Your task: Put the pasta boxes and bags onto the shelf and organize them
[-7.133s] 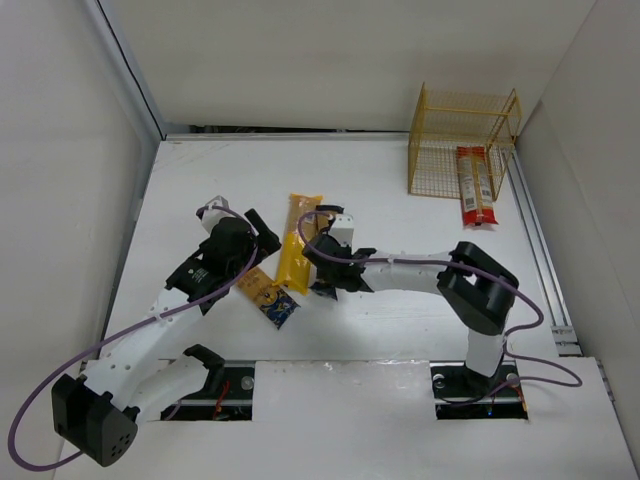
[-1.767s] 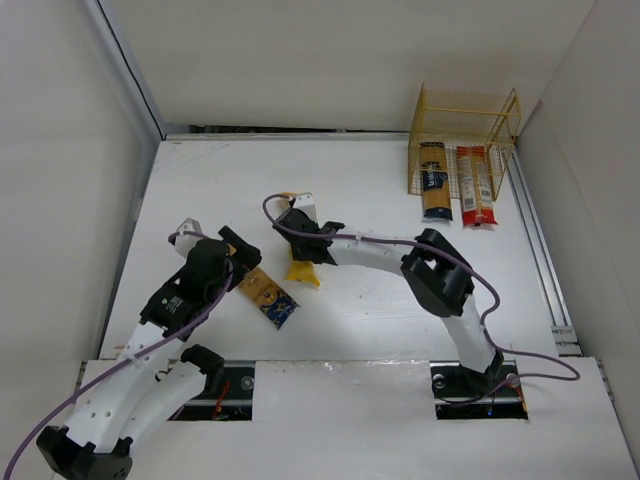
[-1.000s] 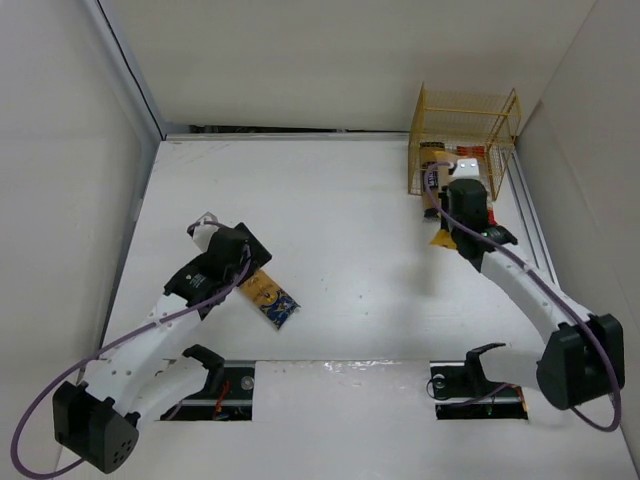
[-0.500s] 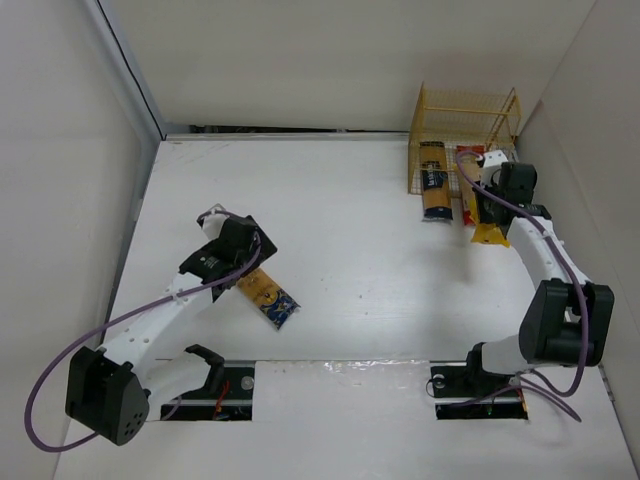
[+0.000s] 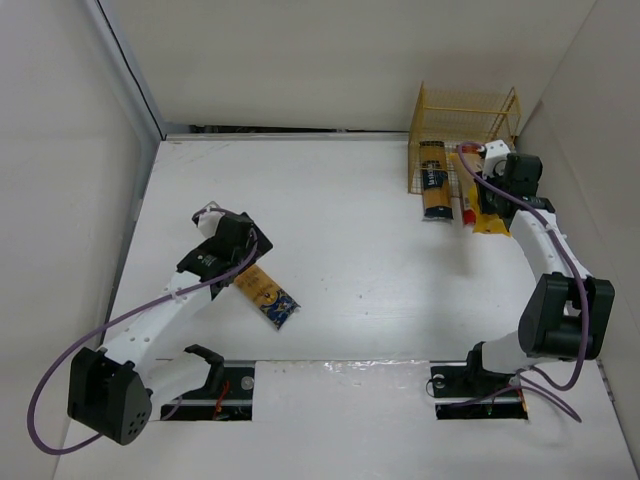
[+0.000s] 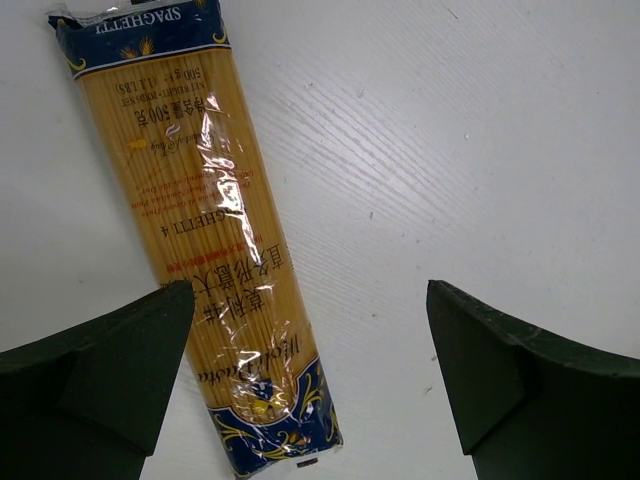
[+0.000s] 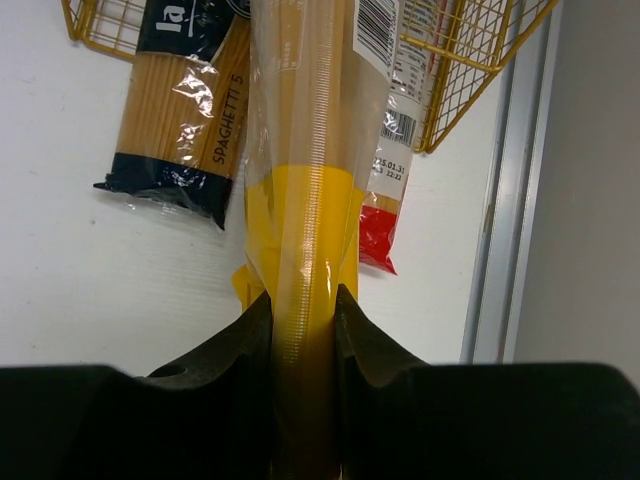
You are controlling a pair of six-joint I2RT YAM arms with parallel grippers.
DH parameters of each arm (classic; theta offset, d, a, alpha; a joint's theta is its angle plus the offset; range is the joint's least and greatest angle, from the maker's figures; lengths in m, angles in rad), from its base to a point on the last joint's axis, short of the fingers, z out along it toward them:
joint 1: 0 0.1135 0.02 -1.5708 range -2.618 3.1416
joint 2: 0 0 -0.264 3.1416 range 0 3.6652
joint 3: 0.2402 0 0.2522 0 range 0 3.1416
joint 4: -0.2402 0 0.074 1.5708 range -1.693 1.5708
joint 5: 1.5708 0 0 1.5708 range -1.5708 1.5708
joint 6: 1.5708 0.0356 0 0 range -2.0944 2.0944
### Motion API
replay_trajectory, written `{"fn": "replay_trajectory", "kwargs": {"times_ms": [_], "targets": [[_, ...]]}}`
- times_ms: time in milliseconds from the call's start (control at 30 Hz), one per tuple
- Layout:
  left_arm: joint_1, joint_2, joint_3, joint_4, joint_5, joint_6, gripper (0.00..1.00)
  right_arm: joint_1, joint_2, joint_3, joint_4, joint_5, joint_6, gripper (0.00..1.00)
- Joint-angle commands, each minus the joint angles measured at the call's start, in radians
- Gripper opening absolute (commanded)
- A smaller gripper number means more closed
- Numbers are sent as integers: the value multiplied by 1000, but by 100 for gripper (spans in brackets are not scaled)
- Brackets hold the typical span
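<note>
The yellow wire shelf (image 5: 465,125) stands at the far right. The dark-blue-and-tan pack (image 5: 433,185) lies half in its left side and also shows in the right wrist view (image 7: 185,110). The red pack (image 7: 385,215) lies half in the right side. My right gripper (image 5: 492,195) is shut on the yellow bag (image 7: 305,230) and holds it lengthwise above the red pack, pointing into the shelf mouth (image 7: 480,60). The tan blue-ended bag (image 5: 267,295) lies at the near left. My left gripper (image 6: 310,295) hovers open just above it (image 6: 200,220), its left finger over the bag's edge.
A metal rail (image 7: 510,200) and the right wall run close beside the shelf and my right gripper. White walls close in the table on the left and back.
My right gripper has carried the yellow bag from the table's middle to the shelf front and now sits slightly nearer the shelf. The left gripper has stayed over the tan bag.
</note>
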Motion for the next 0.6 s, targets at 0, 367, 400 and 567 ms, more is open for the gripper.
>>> {"fn": "replay_trajectory", "kwargs": {"times_ms": [0, 367, 400, 567], "targets": [[7, -1, 19, 24, -19, 15, 100, -9, -25, 82, 205, -9, -10, 0], [7, 8, 19, 44, -19, 24, 100, -9, 116, 88, 468, 55, 21, 0], [7, 8, 19, 44, -10, 24, 100, -9, 136, 102, 468, 55, 21, 0], [25, 26, 19, 30, -10, 24, 100, -18, 245, 188, 477, 69, 21, 0]]}}
